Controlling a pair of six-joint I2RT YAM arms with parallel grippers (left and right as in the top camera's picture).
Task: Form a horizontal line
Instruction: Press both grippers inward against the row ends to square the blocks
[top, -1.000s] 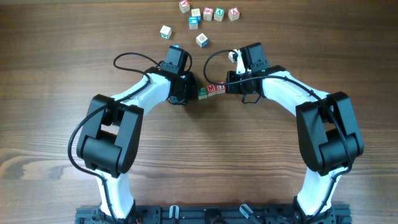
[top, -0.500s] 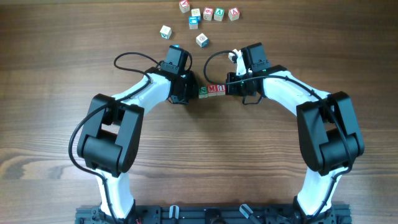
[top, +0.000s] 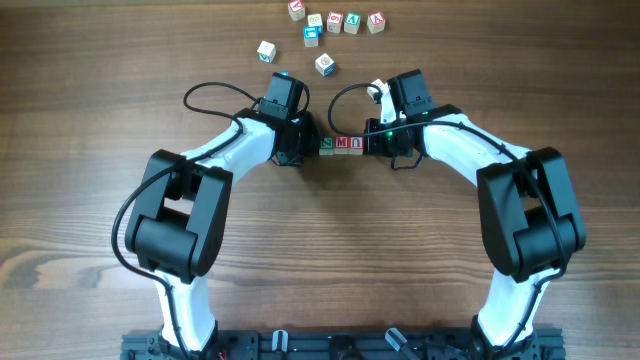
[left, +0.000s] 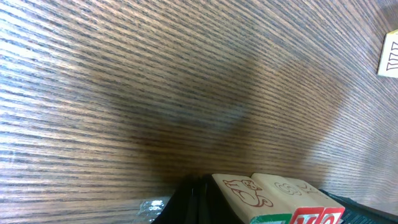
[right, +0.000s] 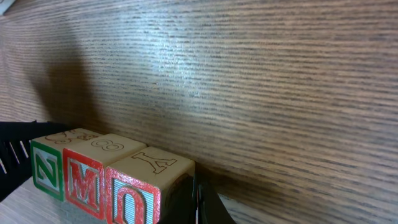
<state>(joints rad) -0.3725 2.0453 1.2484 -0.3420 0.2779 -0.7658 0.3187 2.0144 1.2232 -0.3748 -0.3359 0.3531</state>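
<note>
Three pale wooden cubes lie side by side in a level row between my two grippers. The green "N" cube (top: 327, 145) (right: 46, 167) is on the left. The red "M" cube (top: 343, 144) (right: 84, 179) is in the middle. The cube with the red arch-shaped letter (top: 357, 144) (right: 134, 198) is on the right. My left gripper (top: 307, 146) (left: 198, 190) is shut and its tip rests against the N cube's (left: 239, 194) outer side. My right gripper (top: 375, 143) (right: 198, 196) is shut too, pressed against the outer side of the arch-letter cube. Neither gripper holds anything.
Several other letter cubes (top: 335, 20) sit in a cluster at the table's far edge. Two loose ones lie nearer, at the left (top: 266, 50) and centre (top: 325, 65). One pale cube (left: 388, 53) shows at the right edge of the left wrist view.
The three cubes were slightly slanted a second ago and now lie level and tight together. Both shut grippers have shifted a little to the right with the row.
</note>
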